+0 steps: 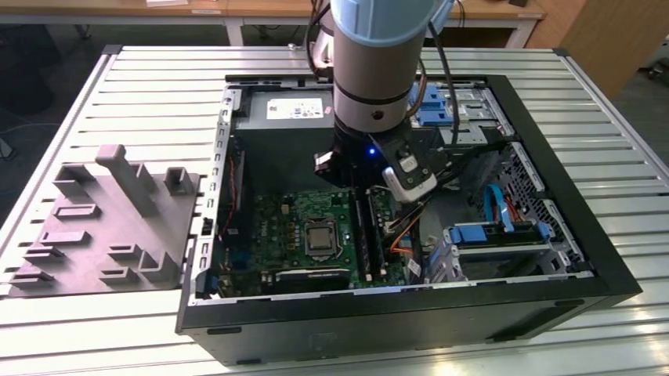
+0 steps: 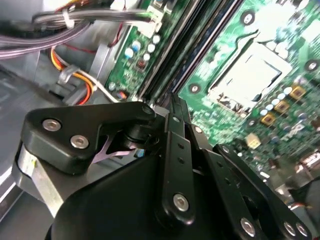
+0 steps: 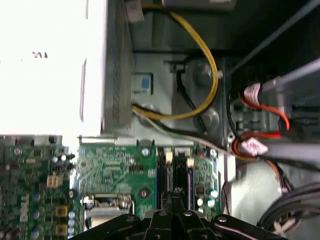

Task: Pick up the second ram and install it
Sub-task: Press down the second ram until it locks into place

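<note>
Gripper (image 2: 172,107) fingers pressed together over the black memory slots (image 3: 175,172) near the motherboard's (image 1: 303,227) edge inside the open computer case (image 1: 544,227); whether the second ram sits between them cannot be told.

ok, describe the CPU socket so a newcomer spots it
Inside the open black computer case, find the green motherboard. The CPU socket sits mid-board, on the exterior view's left of the long black slots: a silvery metal-framed square.
</note>
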